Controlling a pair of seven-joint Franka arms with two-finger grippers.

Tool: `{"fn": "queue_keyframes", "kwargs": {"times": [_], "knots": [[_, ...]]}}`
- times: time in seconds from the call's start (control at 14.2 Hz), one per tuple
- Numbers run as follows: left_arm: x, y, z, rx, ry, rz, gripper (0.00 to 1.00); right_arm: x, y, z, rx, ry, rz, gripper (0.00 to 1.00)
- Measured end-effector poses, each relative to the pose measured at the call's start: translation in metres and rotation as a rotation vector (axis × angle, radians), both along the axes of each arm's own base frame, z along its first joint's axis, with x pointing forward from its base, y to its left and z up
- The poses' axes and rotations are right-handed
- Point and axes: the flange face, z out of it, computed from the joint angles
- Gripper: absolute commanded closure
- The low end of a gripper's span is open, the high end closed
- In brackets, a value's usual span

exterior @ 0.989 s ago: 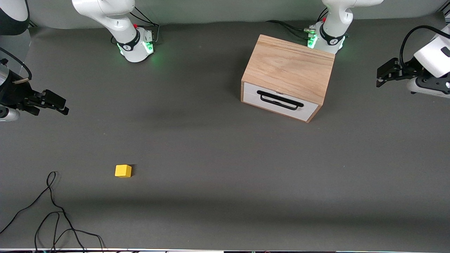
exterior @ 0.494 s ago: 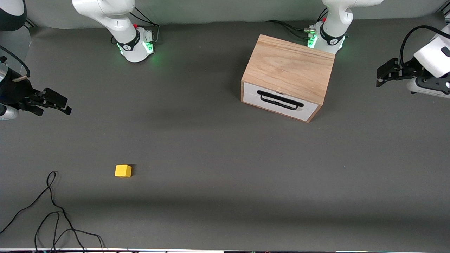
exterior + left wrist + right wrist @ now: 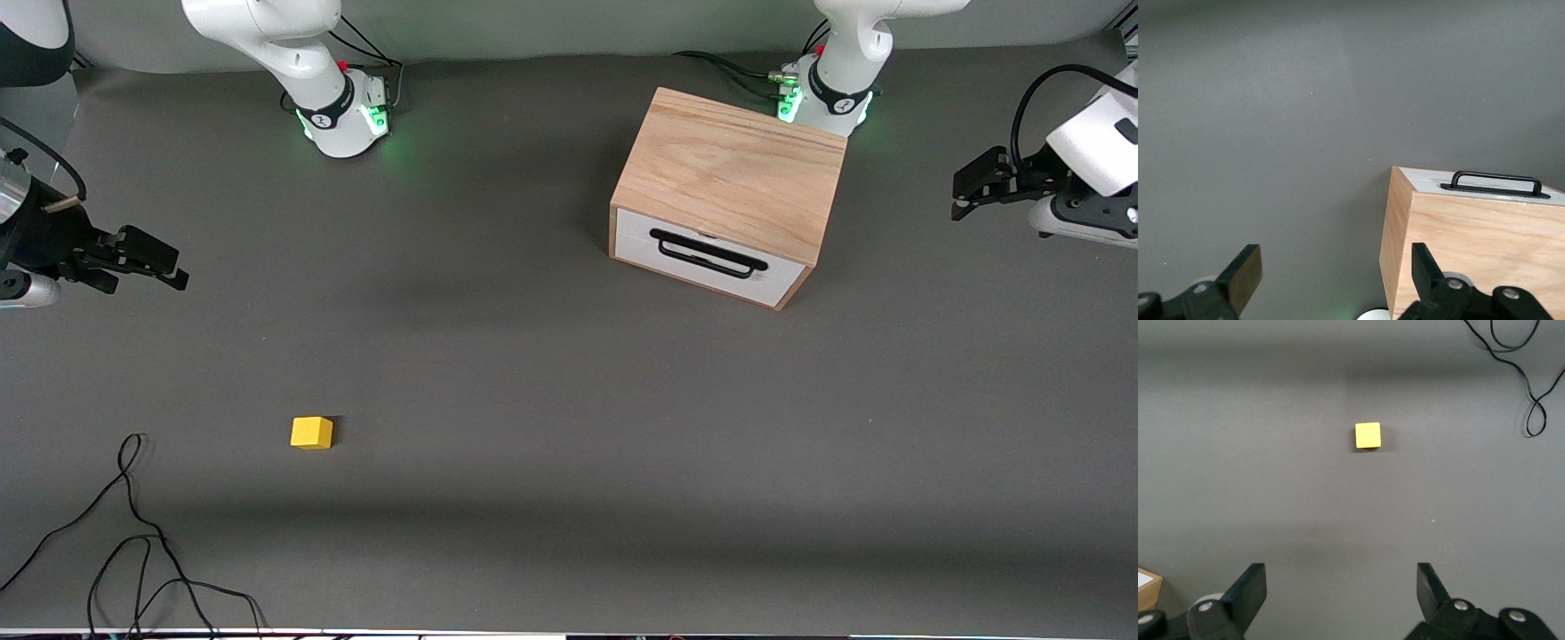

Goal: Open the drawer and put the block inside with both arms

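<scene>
A: Start with the front view. What holds what?

B: The light-wood box (image 3: 729,173) sits toward the left arm's end of the table, just in front of that arm's green-lit base (image 3: 822,98). Its drawer (image 3: 707,255) is fully pushed in, white front flush, black bar handle (image 3: 709,253) across it. Nothing of its inside shows.

A: And around it?

B: A loose black cable (image 3: 133,542) curls on the table at the right arm's end, close to the front camera. The block (image 3: 311,433) lies alone on the grey table (image 3: 533,400), well apart from the box, nearer to the camera and toward the right arm's end. Nothing lies between it and the drawer.

A: The grippers?

B: The right gripper (image 3: 164,271) hangs over the table's right-arm end, well apart from the block. The left gripper (image 3: 965,196) hangs off the box's side at the left arm's end, apart from it.

A: Left wrist view?

B: The left gripper's fingers (image 3: 1245,275) are spread wide, holding nothing. The box's wood side and the handle (image 3: 1495,183) appear past them, untouched.

A: Right wrist view?

B: The right gripper's fingers (image 3: 1248,590) are likewise released. The block (image 3: 1367,435) lies on bare table well ahead of them, roughly centred between the two fingers, with the cable (image 3: 1528,380) off to one side.
</scene>
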Motion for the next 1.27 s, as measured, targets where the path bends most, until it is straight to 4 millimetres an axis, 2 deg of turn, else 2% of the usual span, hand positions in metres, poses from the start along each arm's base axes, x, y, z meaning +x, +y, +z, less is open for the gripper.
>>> {"fn": "queue_keyframes", "kwargs": {"times": [0.57,0.92,1.27], "knots": [[0.000,0.000,0.000,0.000,0.000,0.000,0.00,0.000,-0.005,0.002,0.000,-0.006,-0.010,0.00],[0.000,0.000,0.000,0.000,0.000,0.000,0.00,0.008,-0.008,0.005,0.000,-0.061,-0.018,0.00],[0.000,0.000,0.000,0.000,0.001,0.000,0.00,0.018,-0.010,-0.006,-0.020,-0.072,-0.020,0.00]]}}
